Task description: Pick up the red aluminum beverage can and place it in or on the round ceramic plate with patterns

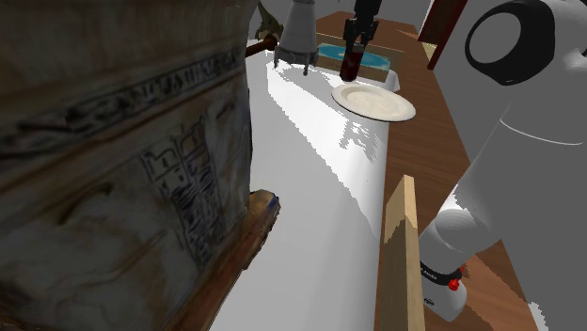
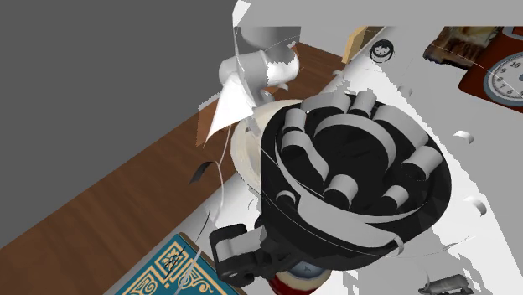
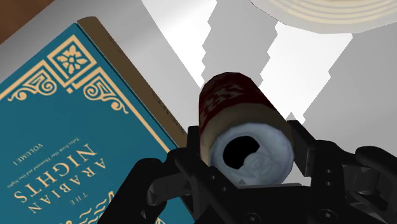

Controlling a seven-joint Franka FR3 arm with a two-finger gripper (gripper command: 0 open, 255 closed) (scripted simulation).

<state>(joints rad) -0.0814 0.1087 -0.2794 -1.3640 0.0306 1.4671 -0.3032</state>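
Reading the shoulder view from its left: a big carved block (image 1: 113, 160) with etched glyph-like patterns hogs that side. Next to it the white tabletop (image 1: 310, 188) runs up the middle. Toward the table's far end the black gripper (image 1: 354, 49) hangs down with the red can (image 1: 350, 70) in it, roughly upright. A teal book (image 1: 378, 59) lies right behind the can. Just to that view's right of the can is the plate (image 1: 374, 102), cream-coloured and flat on the table. Honestly can't tell from here whether the can touches the table or hangs just off it. Over at the right is the white arm (image 1: 527, 103), with a pale wooden plank (image 1: 400, 254) standing near its base.

The wrist view settles the grip. The two fingers (image 3: 188, 153) press on either side of the can, so the jaws are pinching it, with its silvery top facing the camera. The book, whose cover reads The Arabian Nights, lies beside the can. The plate's rim is off on the other side, with bare white table showing between it and the can.
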